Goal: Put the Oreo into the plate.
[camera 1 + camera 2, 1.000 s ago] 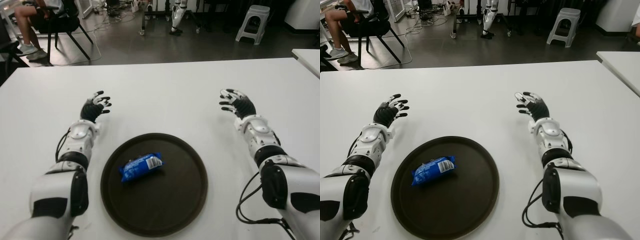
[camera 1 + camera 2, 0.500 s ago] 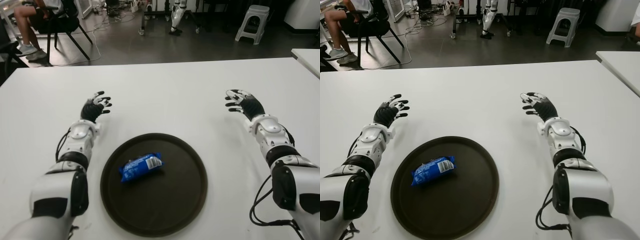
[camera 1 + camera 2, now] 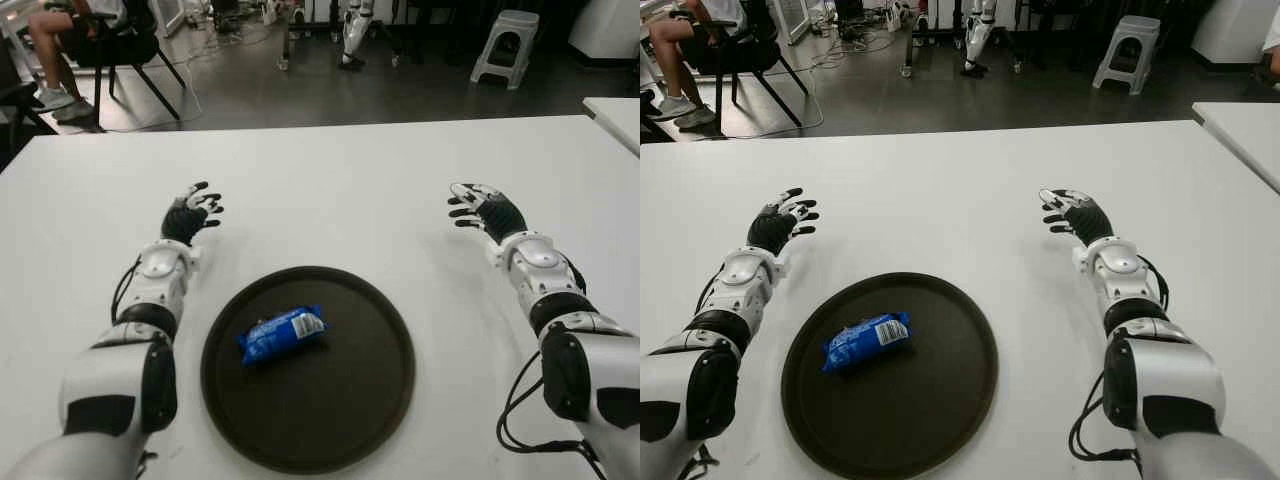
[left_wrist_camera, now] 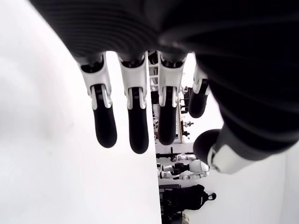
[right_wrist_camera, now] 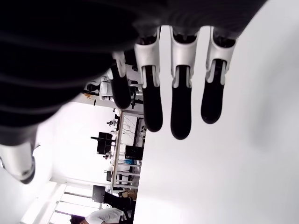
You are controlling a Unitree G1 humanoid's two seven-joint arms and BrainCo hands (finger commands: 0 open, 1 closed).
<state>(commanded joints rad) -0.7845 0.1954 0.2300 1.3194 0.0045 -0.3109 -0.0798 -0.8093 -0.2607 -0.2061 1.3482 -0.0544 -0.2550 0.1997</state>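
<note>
At the far left, beyond the table (image 3: 330, 170), a seated person (image 3: 60, 40) occupies a black chair (image 3: 125, 50) on the dark floor.

The left hand (image 3: 190, 213) shows over the white table at about 10 o'clock from the plate (image 3: 345, 400), its forearm stretched forward from the near left corner and pointing away from the robot. The palm faces inward. In the left wrist view its fingers (image 4: 131, 116) hang straight and slightly apart, thumb off to one side, with nothing in them; whether the hand touches the table cannot be told.

The plate, round and dark brown, lies flat on the table near the front edge, between the two forearms. The Oreo (image 3: 283, 334), a blue packet with white print, lies inside the plate toward its 11 o'clock side, its long axis tilted so the right end sits a little farther from the robot. It touches neither hand and is well apart from both.

The right hand (image 3: 478, 207) shows at about 2 o'clock from the plate, forearm angled forward and slightly inward, palm facing inward. The right wrist view shows its fingers (image 5: 181, 112) extended and spread, thumb set apart, empty.

At the far right, the corner of a second white table (image 3: 615, 115) is seen, and a pale stool (image 3: 505, 45) stands on the floor behind.
</note>
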